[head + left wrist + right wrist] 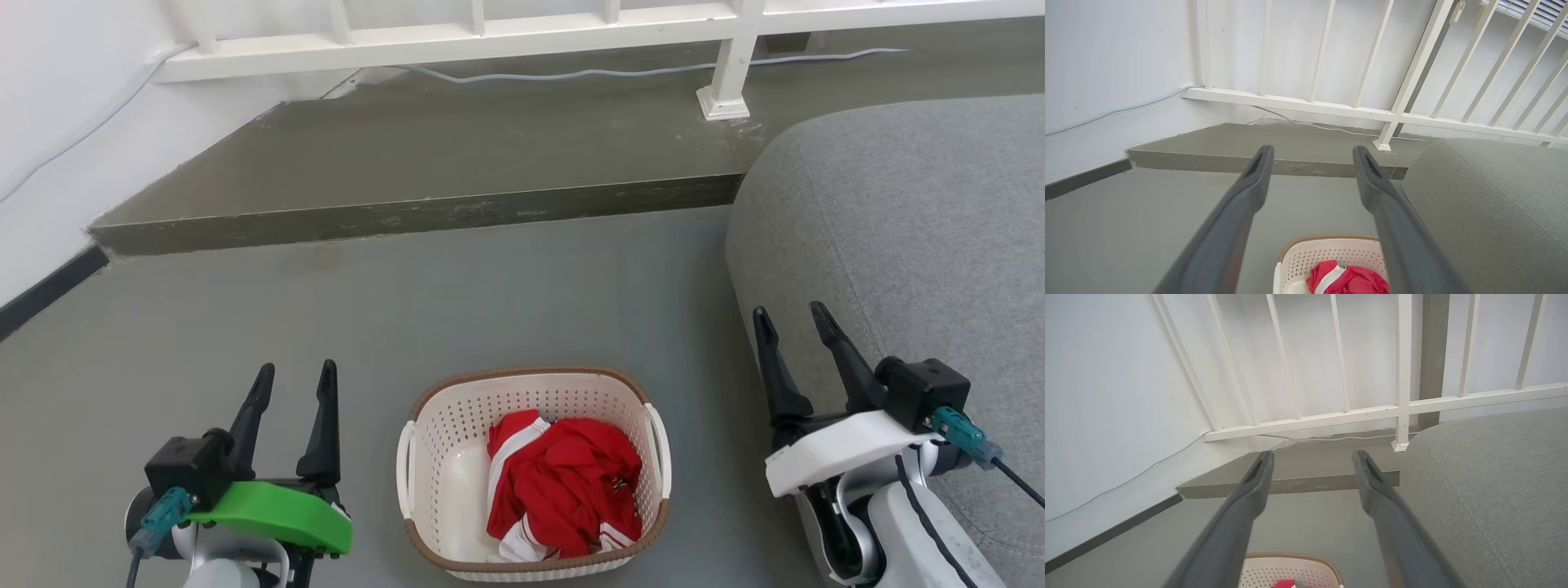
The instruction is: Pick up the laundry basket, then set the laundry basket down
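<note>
1. The laundry basket (465,416) stands upright on the grey floor (490,286) between our two arms. It is to the right of the left end effector (296,367), to the left of the right end effector (789,310), and lower than both pairs of fingers.
2. Both end effectors are spread wide and hold nothing, and neither touches the basket.
3. Its long axis seems to run across, from one end effector toward the other, with a white loop handle (402,465) facing each. The left end effector looks slightly nearer.
4. A crumpled red garment (563,482) lies inside, so we judge the load light but loose.
5. This pose fits either a basket waiting to be lifted or one already put back down; we cannot tell which.
6. The floor is flat and smooth. A grey sofa (898,229) crowds the right end effector's outer side, and a raised step (449,155) and white railing (490,33) lie beyond the fingertips.
</note>
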You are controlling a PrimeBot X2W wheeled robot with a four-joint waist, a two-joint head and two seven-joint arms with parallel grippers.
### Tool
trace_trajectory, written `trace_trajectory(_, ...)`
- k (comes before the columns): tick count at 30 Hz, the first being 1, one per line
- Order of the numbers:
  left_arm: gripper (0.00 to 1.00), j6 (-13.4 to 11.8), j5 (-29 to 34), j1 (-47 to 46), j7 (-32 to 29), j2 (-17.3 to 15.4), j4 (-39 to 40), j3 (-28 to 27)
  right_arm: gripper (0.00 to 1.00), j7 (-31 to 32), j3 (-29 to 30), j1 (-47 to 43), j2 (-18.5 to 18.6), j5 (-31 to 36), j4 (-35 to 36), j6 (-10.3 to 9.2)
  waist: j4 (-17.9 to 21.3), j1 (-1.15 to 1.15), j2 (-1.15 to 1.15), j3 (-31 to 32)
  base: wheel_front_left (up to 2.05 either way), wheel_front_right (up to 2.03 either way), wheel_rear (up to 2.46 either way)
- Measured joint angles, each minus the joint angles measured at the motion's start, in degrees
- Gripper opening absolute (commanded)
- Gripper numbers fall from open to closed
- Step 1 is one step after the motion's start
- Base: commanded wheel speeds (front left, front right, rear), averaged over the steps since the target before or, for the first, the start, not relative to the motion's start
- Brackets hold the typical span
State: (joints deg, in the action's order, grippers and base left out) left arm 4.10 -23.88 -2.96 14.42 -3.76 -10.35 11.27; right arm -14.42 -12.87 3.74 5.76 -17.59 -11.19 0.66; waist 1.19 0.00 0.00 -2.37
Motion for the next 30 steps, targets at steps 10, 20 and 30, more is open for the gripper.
trace_trajectory(10,1.0,0.57,0.4,0.1,0.0,0.53,0.04,-0.56,1.0,0.0,0.86,-0.73,-0.41,0.43,0.09,0.82,-0.08,0.0,0.0,-0.28,0.0,0.0,0.0)
trace_trajectory(20,0.0,0.92,-0.43,1.22,-0.26,1.07,-2.15,-0.23,0.0,0.1,1.09,-2.76,-0.99,-0.4,-1.9,0.78,-0.09,0.0,0.0,-0.29,0.0,0.0,0.0)
trace_trajectory(30,0.0,0.93,-8.79,1.22,-2.23,1.08,-2.19,-1.68,0.0,1.44,2.37,-2.77,-1.3,-8.58,-1.69,1.33,-0.21,0.0,0.0,0.04,0.0,0.0,0.0)
